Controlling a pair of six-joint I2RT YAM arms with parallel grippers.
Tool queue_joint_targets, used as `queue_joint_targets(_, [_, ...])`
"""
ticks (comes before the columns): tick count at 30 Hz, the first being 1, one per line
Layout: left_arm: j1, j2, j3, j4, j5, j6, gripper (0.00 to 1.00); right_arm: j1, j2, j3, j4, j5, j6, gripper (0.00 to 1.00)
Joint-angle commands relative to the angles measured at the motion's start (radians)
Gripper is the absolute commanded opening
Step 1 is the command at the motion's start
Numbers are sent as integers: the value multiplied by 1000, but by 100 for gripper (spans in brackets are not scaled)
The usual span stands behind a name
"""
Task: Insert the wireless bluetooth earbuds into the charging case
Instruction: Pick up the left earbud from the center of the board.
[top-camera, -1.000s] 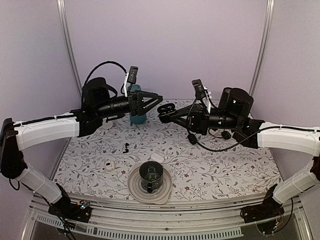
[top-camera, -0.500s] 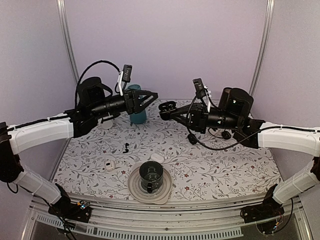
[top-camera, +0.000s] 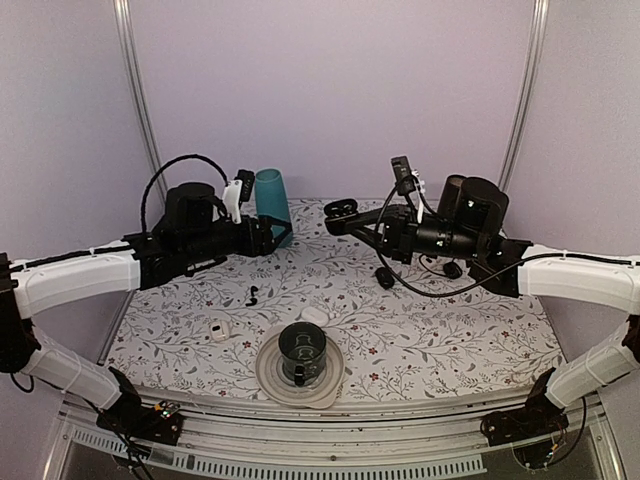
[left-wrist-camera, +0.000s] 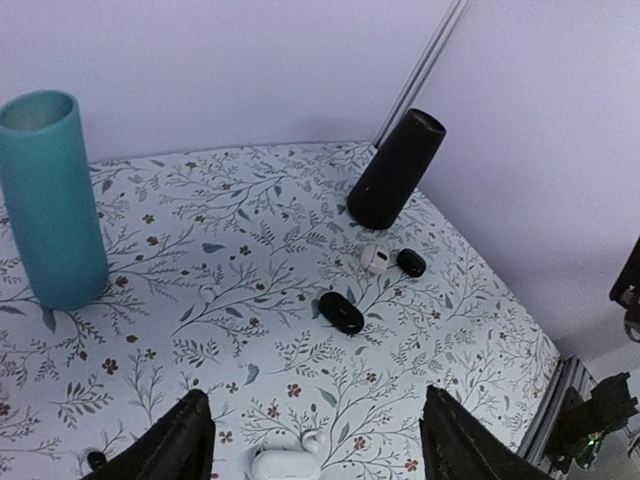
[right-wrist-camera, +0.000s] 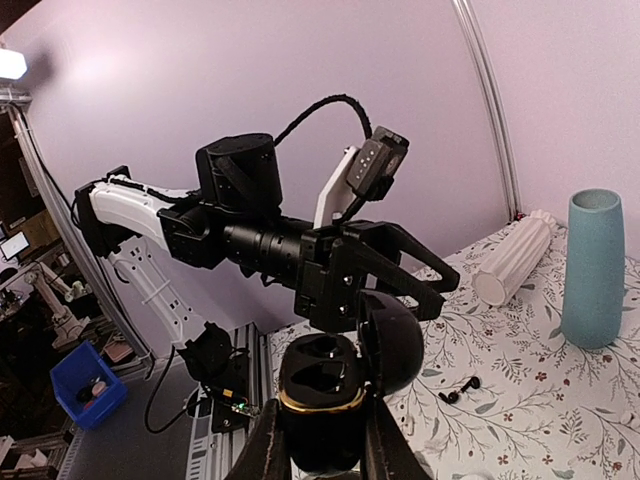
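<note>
Above the surface, the right hand (right-wrist-camera: 322, 440) is clamped on the charging case (right-wrist-camera: 320, 385) (lid open). The left hand (top-camera: 278, 232) hangs with fingers apart. Two black earbuds lie at 11 o'clock from the cup (top-camera: 302, 350). The left hand should probably descend next and pinch one.

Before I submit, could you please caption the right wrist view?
Right gripper holds the open charging case facing the open left gripper; two earbuds lie on the table.
</note>
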Motion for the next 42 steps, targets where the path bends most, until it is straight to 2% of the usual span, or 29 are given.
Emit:
queue_joint_targets(1, [13, 28, -36, -118, -136, 6, 71, -9, -30, -20, -13, 19, -6, 3])
queue_joint_targets(7, [19, 125, -35, -211, -205, -18, 66, -11, -33, -21, -30, 21, -6, 3])
queue_joint_targets(21, [29, 362, 13, -344, -344, -52, 45, -17, -38, -32, -45, 18, -11, 3])
queue_joint_targets(31, [114, 460, 82, -325, -304, -9, 41, -20, -55, -46, -59, 24, -16, 3])
queue_joint_targets(42, [136, 528, 88, -290, -301, -24, 40, -22, -55, -41, -63, 18, -16, 3])
